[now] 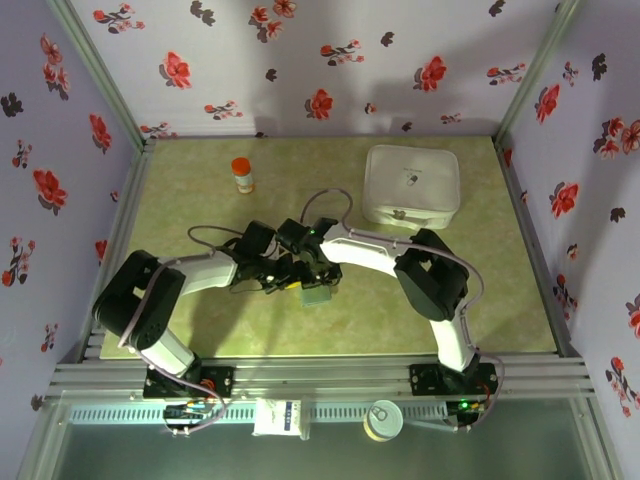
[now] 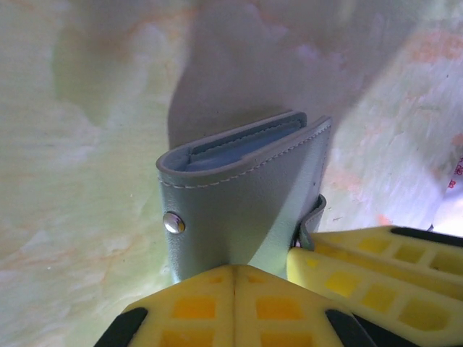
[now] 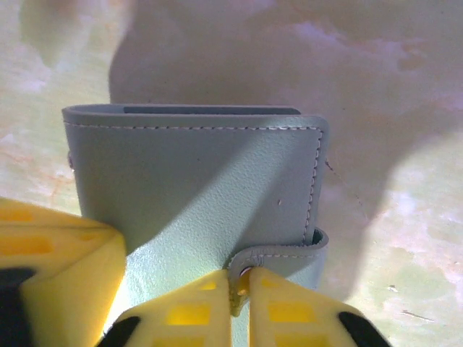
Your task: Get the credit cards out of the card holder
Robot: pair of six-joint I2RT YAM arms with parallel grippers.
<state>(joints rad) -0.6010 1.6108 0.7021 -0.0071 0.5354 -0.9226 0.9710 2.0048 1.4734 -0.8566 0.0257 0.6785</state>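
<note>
Green table [image 1: 200, 330] – white box [image 1: 412, 184] at far right. Mid-table, folded card holder [image 2: 246, 210] between both arms. Left gripper [image 2: 233, 271] pressed together on its lower edge – right gripper [image 3: 240, 280] pinching snap tab [image 3: 282, 254].

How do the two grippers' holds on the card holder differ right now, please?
The left gripper pinches the card holder at the edge of its broad face; the right gripper pinches only the small closure tab at a corner. In the overhead view the left gripper reaches in from the left, the right gripper from the right. Both have their yellow fingers shut on the folded holder.
</note>
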